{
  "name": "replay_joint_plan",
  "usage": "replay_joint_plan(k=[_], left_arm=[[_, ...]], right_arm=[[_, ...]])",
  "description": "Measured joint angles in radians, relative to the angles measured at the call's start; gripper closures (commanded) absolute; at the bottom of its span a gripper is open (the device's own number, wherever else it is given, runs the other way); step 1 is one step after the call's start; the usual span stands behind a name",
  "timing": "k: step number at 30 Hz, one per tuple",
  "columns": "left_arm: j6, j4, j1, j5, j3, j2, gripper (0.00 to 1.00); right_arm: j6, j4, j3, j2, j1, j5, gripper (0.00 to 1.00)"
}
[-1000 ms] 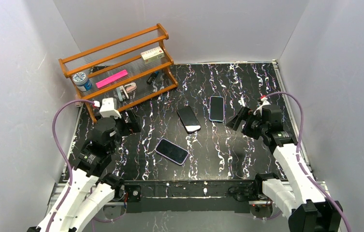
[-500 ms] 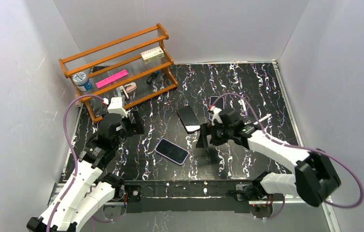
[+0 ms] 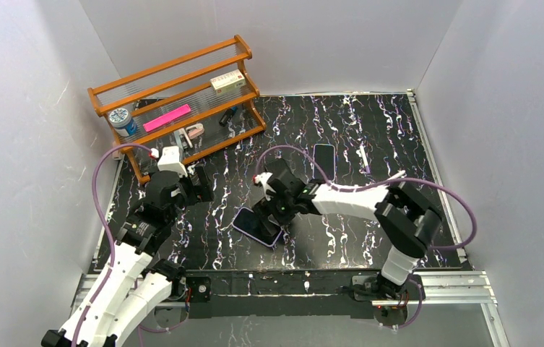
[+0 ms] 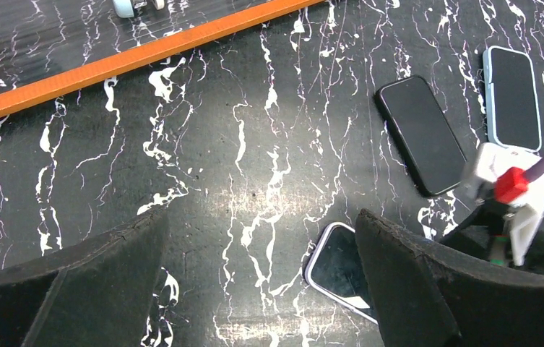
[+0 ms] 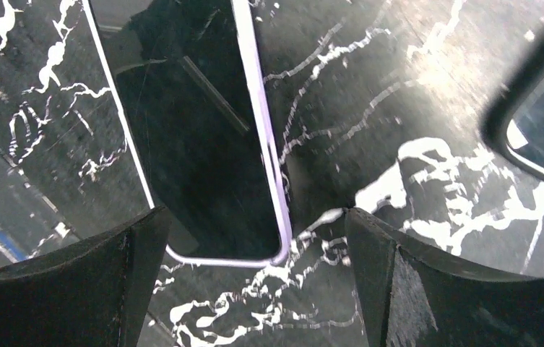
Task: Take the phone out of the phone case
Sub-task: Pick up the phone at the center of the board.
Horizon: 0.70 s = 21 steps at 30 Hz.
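Near the front middle of the black marbled table [image 3: 370, 130], the right gripper [image 3: 272, 211] hangs low over one end of the phone [image 3: 256, 226], its jaws spread wide and holding nothing. In the right wrist view the right gripper [image 5: 254, 217] straddles the phone's [image 5: 196, 130] rounded corner. The lilac case [image 5: 269, 166] rims the dark screen, and one finger [image 5: 110, 282] overlaps the phone's edge while the other stands over bare table. Whether either finger touches the case cannot be told. The phone lies flat, screen up, inside its case. Off to the left the left gripper [image 3: 200, 184] hovers with jaws wide and empty, with the phone [image 4: 341, 271] lying below and beside it. A black phone [image 4: 420, 134] and a pale-cased phone [image 4: 512, 97] lie farther back.
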Motion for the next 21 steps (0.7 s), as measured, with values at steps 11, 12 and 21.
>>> replay_joint_plan(k=[11, 12, 21], left_arm=[[0.004, -0.001, 0.008, 0.000, -0.008, -0.009, 0.02], [0.004, -0.001, 0.010, 0.000, -0.008, -0.010, 0.02], [0.003, -0.001, 0.011, -0.002, -0.008, -0.011, 0.02]], right_arm=[[-0.091, -0.070, 0.189, 0.163, 0.158, 0.103, 0.01], [-0.097, -0.082, 0.203, 0.173, 0.169, 0.114, 0.01], [-0.114, -0.216, 0.325, 0.260, 0.242, 0.267, 0.03]])
